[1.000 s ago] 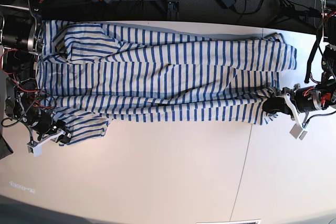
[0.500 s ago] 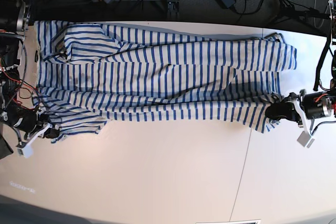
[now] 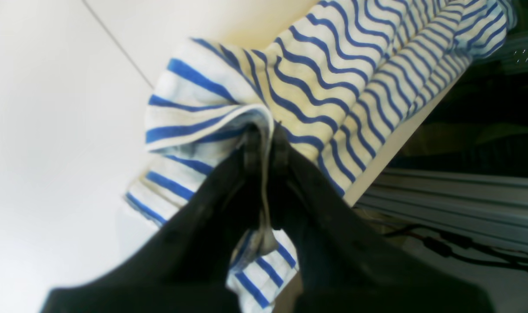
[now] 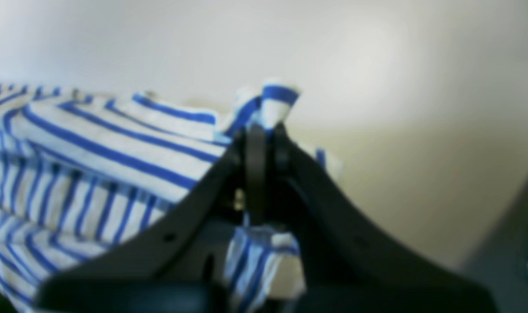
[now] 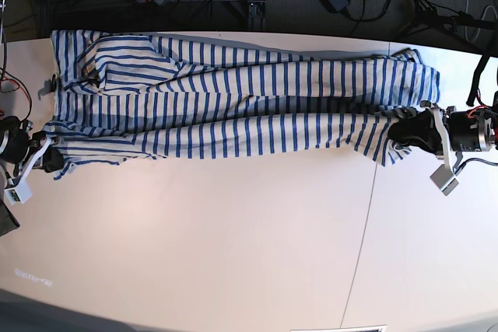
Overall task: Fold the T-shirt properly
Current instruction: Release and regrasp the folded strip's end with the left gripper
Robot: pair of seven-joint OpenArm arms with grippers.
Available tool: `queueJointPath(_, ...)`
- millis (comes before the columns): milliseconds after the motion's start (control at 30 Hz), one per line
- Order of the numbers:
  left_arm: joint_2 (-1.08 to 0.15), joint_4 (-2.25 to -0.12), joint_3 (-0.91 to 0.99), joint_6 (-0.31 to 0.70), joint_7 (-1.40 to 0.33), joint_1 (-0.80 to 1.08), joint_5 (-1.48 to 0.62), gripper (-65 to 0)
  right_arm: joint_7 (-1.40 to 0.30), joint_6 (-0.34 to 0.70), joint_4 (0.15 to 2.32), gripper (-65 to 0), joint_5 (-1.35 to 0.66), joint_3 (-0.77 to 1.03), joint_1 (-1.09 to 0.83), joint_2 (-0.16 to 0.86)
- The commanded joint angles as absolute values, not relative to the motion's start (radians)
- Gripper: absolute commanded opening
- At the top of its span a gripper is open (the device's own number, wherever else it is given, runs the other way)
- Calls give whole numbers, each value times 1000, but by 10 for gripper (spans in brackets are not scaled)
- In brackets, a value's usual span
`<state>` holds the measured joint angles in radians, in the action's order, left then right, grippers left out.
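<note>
Left hand (image 3: 264,141) clamped tight on a pinch of striped hem, jaws nearly touching with only a thin ridge of cloth between them; seen from the base view at about 3 o'clock (image 5: 405,134), right at the lower corner of the T-shirt (image 5: 233,99). Right hand (image 4: 261,134) likewise closed hard on a small tuft of fabric poking up past the fingertips; sits at about 9 o'clock in the base view (image 5: 48,157), holding the opposite near corner by the sleeve and shoulder end. Lies stretched lengthwise across the far half of the desk (image 5: 233,254), from 9 o'clock to 3 o'clock, collar end toward 9, hem end toward 3, near edge drawn into a fairly straight line between the two grips. Looks like a matched pair of corner holds chosen so the long near edge can be carried as one taut line, likely up and over toward 12 o'clock for a lengthwise fold. Shows slight rippling of stripes near the left hand, suggesting tension along the cloth rather than slack. Rests on the desktop at the far edge around 12 o'clock, close to the desk's back rim. Judged partway along: far side already folded over lengthwise toward the middle, sleeve at 10 o'clock bunched and uneven.
</note>
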<state>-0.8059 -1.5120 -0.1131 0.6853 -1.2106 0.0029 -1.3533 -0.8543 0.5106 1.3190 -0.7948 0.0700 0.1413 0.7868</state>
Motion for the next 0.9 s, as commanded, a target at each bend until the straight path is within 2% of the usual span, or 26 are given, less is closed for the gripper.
queueJointPath(0, -833, -1524, -103, 698, -1202, -1, -1368, -650, -839, 576, 1345, -650, -804, 90, 136, 820)
queueJointPath(233, -840, -1524, -103, 698, -1216, 20, -1359, -650, -843, 576, 1395, -650, -809, 128, 31, 819)
queueJointPath(333, -840, -1524, -104, 698, -1216, 20, -1294, -650, -839, 575, 1395, -650, -793, 128, 0, 809)
queueJointPath(367, -840, -1524, -104, 698, -1216, 20, -1277, -627, -830, 576, 1395, -650, -775, 128, -9, 804)
queueJointPath(400, -840, -1524, -103, 698, -1215, 20, -1257, -555, -814, 575, 1395, -597, -754, 128, -13, 798)
queueJointPath(467, -840, -1524, -103, 698, -1216, 20, -1233, -389, -804, 572, 1395, -306, -724, 128, -14, 785)
queueJointPath(500, -840, -1524, -103, 698, -1215, 20, -1221, -324, -802, 572, 1395, -218, -722, 128, -13, 779)
queueJointPath(533, -840, -1524, -104, 698, -1213, 19, -1208, -290, -797, 572, 1395, -202, -722, 128, -11, 772)
queueJointPath(700, -846, -1524, -74, 698, -1216, 17, -1165, -287, -756, 572, 1414, -203, -722, 138, -6, 752)
queueJointPath(867, -845, -1524, 114, 698, -1217, 20, -1161, -287, -757, 572, 1489, -203, -722, 155, -6, 745)
